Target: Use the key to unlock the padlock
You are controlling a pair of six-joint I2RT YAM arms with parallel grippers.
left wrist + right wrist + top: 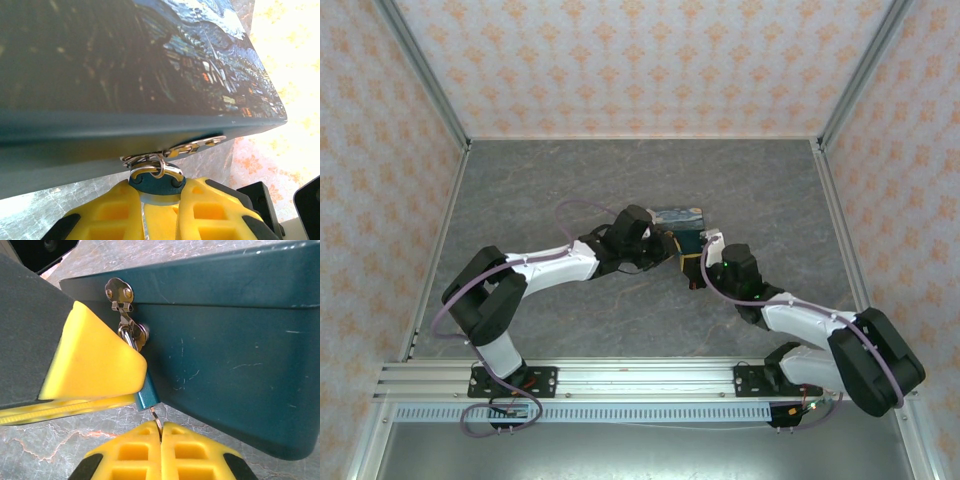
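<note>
Yellow and closest to the right wrist lens, my right gripper [161, 440] has its two fingers pressed together with barely a slit between them, and a thin silvery sliver is pinched in that slit. Beneath both my grippers spreads the grey marbled table [570, 190]. Just ahead of my right gripper and to its right rises the box [230, 340], its dark teal side wall marked with fine scratches. From the left wrist camera its lid, painted in blue and yellow swirls, looms directly above my left gripper [157, 202]. Seen from overhead, the two grippers meet tip to tip at the near side of the box.

My left gripper is closed around the padlock [156, 184], one yellow finger on each side of its teal body. Just above that gripper a small silvery hasp [192, 146] hangs from the box's front edge, and the padlock's shackle [167, 170] is looped through its ring. In the right wrist view the padlock sits just beyond my right fingertips, half hidden by one of my left fingers.

The key [157, 419], the sliver I hold, runs from my right fingertips up to the padlock's underside and touches it. Whether it is seated in the keyhole I cannot tell.
</note>
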